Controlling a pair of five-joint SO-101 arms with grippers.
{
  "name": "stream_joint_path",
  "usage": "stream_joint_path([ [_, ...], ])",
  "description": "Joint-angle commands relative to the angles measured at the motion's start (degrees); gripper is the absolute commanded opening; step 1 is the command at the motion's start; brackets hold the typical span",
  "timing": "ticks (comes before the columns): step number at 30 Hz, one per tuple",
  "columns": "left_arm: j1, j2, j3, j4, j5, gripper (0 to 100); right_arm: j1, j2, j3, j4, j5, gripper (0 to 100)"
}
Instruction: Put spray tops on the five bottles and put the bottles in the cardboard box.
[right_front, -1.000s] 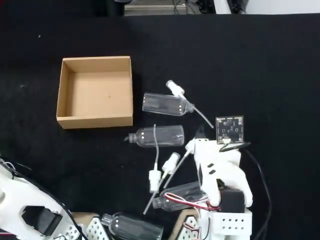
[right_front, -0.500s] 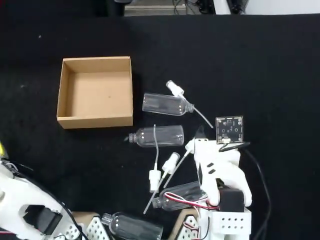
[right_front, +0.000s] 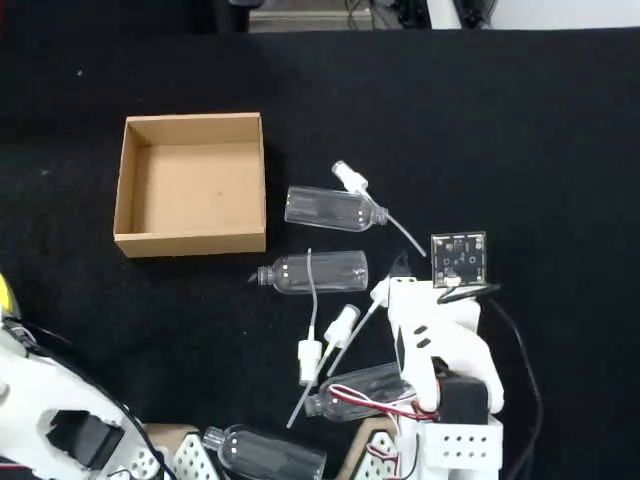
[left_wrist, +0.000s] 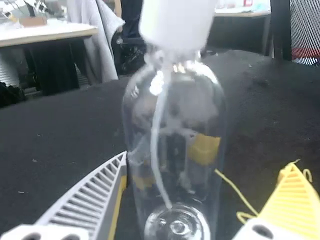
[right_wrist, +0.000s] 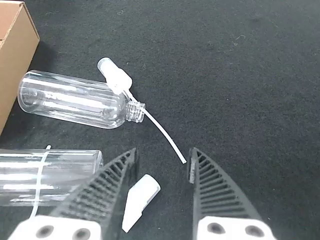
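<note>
1. From up high, the cardboard box has nothing in it. Just beside it, the top bottle and the lower bottle lie on their sides on the black table. Neither one has a top on. The loose spray tops lie a little nearer to the arms. The right gripper is near them, and the left arm is down in the near corner, well apart from the box.

2. In the left wrist view, the capped bottle is right at the left gripper. It has a white top on it and a thin tube inside. I cannot tell if this claw is squeezing the bottle or just sitting around it.

3. In the right wrist view, the right gripper is spread apart and holds nothing. A small spray top lies on the table between its jaws. The long-tube spray top rests against the top bottle, near its open neck.

4. I think the job is at its start: one bottle looks capped and the others wait. Next, the right claw should go down and pinch the small spray top. Then the thin tube has to go into a small bottle neck, so it needs careful aiming.
</note>
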Motion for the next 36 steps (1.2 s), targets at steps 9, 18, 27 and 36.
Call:
stream_joint_path([
  [9,-1.2,-32.4,23.9,-1.2,-0.5,43,-0.4,-5.6,-0.4,-1.9,-0.1,13.8],
  [18,-2.6,-39.2,30.3,-0.3,-0.6,43,-0.4,-5.6,-0.4,-1.9,-0.1,13.8],
  [27,-5.1,-39.2,30.3,-0.5,-9.8,43,-0.4,-5.6,-0.4,-2.0,-0.1,13.8],
  [36,-6.1,-39.8,30.3,-0.7,-10.3,43,-0.4,-5.6,1.9,-6.0,-0.1,13.8],
])
